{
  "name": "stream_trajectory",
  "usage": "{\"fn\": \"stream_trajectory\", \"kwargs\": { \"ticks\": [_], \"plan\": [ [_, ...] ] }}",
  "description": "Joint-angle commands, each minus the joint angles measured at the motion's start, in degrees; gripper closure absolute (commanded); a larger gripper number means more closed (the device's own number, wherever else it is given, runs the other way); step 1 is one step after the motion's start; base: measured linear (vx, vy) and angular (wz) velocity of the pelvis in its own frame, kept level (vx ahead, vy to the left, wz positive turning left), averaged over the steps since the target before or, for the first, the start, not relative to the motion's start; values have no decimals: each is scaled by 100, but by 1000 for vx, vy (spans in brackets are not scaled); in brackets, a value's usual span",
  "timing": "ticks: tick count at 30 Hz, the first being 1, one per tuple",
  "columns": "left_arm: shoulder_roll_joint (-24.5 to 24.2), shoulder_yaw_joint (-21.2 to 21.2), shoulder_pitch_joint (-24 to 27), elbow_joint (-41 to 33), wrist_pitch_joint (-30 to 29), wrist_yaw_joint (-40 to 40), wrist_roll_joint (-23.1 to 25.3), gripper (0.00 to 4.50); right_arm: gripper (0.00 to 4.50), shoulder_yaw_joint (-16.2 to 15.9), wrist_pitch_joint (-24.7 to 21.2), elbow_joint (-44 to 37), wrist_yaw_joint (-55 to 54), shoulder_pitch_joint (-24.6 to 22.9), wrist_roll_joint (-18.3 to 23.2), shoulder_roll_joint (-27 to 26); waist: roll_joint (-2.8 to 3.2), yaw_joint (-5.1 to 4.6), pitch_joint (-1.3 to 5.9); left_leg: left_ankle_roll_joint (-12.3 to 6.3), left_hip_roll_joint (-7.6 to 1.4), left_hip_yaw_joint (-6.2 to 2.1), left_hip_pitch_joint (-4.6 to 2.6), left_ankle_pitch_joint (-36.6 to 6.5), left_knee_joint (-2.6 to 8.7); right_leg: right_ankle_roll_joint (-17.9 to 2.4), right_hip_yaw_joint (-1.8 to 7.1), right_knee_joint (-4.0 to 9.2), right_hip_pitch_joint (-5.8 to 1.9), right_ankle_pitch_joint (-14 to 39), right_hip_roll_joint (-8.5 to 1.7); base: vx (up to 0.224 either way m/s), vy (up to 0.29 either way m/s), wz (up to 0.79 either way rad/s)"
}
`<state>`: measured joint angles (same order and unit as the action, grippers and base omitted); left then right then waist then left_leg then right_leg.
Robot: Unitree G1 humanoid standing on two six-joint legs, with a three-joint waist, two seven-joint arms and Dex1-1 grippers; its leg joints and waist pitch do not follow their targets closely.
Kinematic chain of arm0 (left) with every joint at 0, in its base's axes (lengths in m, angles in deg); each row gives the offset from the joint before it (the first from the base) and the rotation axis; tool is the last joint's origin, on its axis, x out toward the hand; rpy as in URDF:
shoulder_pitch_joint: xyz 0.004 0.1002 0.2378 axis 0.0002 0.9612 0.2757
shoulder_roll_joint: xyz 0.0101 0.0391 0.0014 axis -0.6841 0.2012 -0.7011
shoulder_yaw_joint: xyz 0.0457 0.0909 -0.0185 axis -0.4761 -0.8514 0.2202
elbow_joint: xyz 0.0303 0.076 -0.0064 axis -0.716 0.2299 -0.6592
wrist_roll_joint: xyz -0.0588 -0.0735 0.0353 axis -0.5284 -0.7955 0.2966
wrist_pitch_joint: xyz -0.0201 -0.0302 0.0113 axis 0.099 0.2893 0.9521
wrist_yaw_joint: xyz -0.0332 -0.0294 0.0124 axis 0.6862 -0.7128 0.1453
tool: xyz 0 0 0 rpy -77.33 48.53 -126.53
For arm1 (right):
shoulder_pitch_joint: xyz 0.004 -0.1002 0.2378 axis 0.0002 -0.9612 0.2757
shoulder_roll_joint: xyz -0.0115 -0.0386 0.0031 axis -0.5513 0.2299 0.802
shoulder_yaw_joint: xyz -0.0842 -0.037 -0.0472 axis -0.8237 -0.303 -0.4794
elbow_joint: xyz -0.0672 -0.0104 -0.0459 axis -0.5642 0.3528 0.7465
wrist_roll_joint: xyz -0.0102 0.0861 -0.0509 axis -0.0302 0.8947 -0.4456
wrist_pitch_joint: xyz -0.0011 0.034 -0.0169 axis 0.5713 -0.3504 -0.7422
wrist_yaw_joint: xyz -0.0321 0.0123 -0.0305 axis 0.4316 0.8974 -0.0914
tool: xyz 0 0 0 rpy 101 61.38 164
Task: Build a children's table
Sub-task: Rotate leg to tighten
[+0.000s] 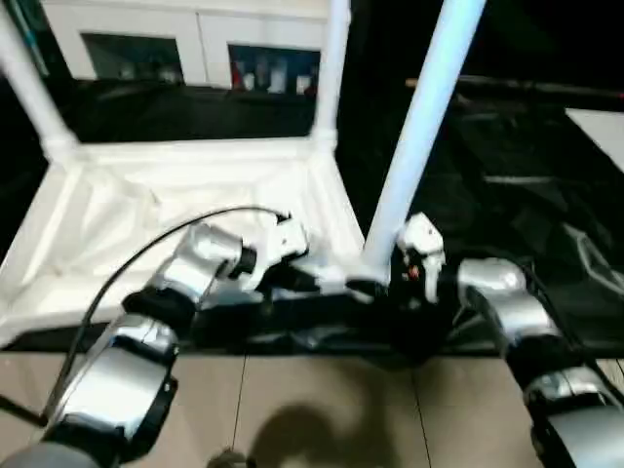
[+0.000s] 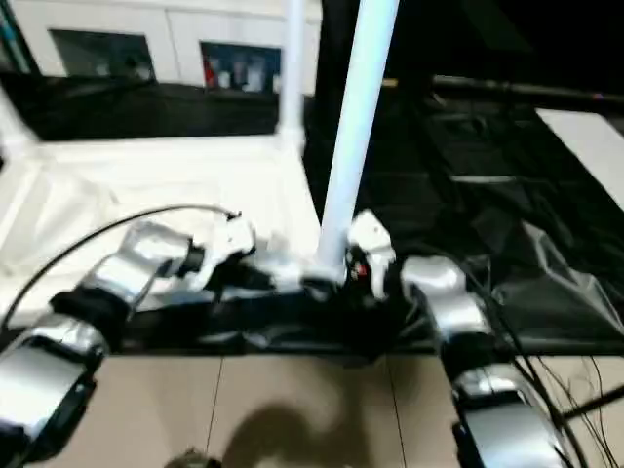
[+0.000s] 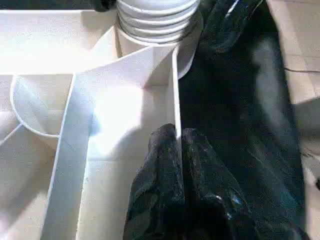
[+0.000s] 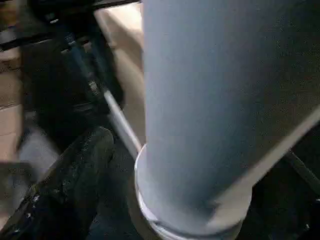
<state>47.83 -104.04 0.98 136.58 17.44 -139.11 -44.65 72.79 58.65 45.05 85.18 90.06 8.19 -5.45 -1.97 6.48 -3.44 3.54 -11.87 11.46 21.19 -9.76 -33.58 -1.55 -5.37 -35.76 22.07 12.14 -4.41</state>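
1. While the tabletop [image 1: 185, 195] lies upside down on the black-sheeted worktable [image 1: 507, 195], three legs stand in its corner sockets: two at the far corners, and a leg [image 1: 414, 136] at the near right corner, tilted to the right.
2. Left gripper [image 3: 178, 145]: clenched on the tabletop's near rim, just left of that corner. Right gripper [image 4: 100, 150]: fingers spread (one black finger shows beside the tube's base), holding nothing that I can see.
3. Step in hand, as I judge it: seating the near-right leg. To do it well, keep the rim pinned with the left, grip the tube low, bring it upright, then turn or press it home.
4. Left wrist view shows the ribbed underside and the leg's ridged foot [image 3: 157, 17] in the socket. Head views show the lean instead.
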Motion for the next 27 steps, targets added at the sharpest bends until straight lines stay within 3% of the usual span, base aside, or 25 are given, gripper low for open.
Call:
{"fn": "stream_trajectory", "kwargs": {
  "ticks": [1, 6, 19, 23, 24, 27],
  "plan": [
    [76, -188, 10, -167, 92, -258, -9, 450, 45, -140, -99, -197, 212, -39, 24, 43, 22, -16, 377, -292, -274, -109, -104, -1168, 380, -1364, 361, 446, -251, 723, -497, 0, 0, 0],
    [-29, -181, 82, -305, 62, -370, -38, 450, 82, -52, -169, -191, 199, -36, 14, -3, 22, -18, 385, -241, -262, -109, -101, -1100, 378, -1351, 357, 435, -246, 671, -491, 0, 0, 0],
    [-80, -148, 189, -496, -44, -433, -65, 450, 177, -211, -240, -277, 247, -155, -179, 56, 19, -14, 388, -240, -255, -104, -95, -1042, 371, -1328, 359, 430, -251, 625, -493, 0, 0, 0],
    [-66, -104, 205, -497, -154, -296, -67, 450, 185, -33, -300, -179, -149, -160, -119, -121, 16, -31, 384, -218, -258, -107, -99, -1074, 378, -1330, 357, 428, -242, 662, -488, 0, 0, 0],
    [18, -39, 141, -360, -251, 8, -34, 450, 185, 124, -304, 18, -729, -91, -152, -291, 17, -50, 376, -177, -260, -109, -100, -1100, 386, -1317, 365, 430, -226, 761, -498, 0, 0, 0],
    [277, 179, -99, 87, -454, 1034, 45, 450, 185, 423, -422, 486, -1996, 105, -212, -674, 9, -127, 354, 75, -232, -137, -158, -1432, 407, -1186, 363, 527, -193, 1514, -520, 0, 0, 0]
  ]
}}
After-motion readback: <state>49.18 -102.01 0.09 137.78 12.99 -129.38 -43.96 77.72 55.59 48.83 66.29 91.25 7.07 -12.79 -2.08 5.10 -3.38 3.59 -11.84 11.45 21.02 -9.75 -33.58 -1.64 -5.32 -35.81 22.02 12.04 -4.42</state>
